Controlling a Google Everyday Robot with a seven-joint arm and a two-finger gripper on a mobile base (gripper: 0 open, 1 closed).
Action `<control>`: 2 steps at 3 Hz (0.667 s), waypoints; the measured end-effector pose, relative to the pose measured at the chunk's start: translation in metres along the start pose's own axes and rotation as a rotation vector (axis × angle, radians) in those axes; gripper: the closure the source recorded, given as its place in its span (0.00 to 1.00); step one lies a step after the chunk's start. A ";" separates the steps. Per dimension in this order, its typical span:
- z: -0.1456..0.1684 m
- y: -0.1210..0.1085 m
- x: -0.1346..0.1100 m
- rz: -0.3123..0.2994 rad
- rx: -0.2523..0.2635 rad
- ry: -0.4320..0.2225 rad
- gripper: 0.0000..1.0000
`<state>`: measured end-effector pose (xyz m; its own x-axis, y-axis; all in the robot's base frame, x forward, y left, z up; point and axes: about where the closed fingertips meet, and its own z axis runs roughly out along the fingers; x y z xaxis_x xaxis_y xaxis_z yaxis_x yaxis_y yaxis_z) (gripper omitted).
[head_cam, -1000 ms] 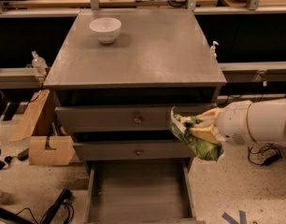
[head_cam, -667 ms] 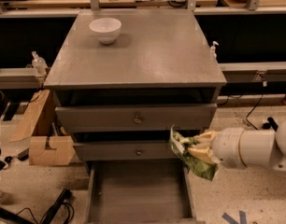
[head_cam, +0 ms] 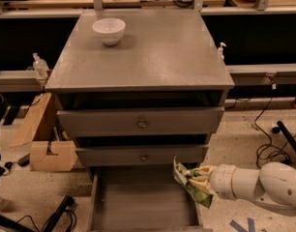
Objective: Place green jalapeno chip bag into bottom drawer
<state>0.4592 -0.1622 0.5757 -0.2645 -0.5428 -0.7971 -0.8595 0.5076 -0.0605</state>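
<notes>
Finding one: position. The gripper (head_cam: 195, 180) sits low at the front of the cabinet, beneath the front right corner of the tabletop (head_cam: 153, 57) and below the middle drawer (head_cam: 143, 154). Its jaws are clamped on the green jalapeno chip bag (head_cam: 188, 186), which hangs crumpled from them, tilted, with its upper end toward the cabinet.

Finding two: change. One second ago the gripper held the bag level with the top drawer (head_cam: 140, 122), in front of its right end. It has since come straight down past both knobbed fronts and drifted slightly toward the left edge of the tabletop. The grip on the bag appears unchanged throughout.

Finding three: target. The bottom drawer (head_cam: 133, 197) stands pulled out and open, its floor bare. The bag now overlaps the drawer's right wall. Its upper end lies over the floor and its lower end looks to be outside the wall. We cannot tell how high above the wall it hangs.

Assessment: the carry is nearly done and only placement remains. We judge that a further shift toward the left edge is needed before release. If dropped here, the bag could catch on the wall or fall to the ground beside the arm (head_cam: 257, 185).

Unaffected: the white bowl (head_cam: 109, 30) rests near the back left corner of the tabletop.
</notes>
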 end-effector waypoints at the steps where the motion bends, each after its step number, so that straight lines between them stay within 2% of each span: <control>1: 0.000 0.000 0.000 0.000 0.000 0.000 1.00; 2: 0.026 -0.007 0.009 0.010 -0.010 -0.004 1.00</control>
<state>0.4740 -0.1534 0.5534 -0.2711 -0.5348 -0.8003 -0.8613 0.5060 -0.0463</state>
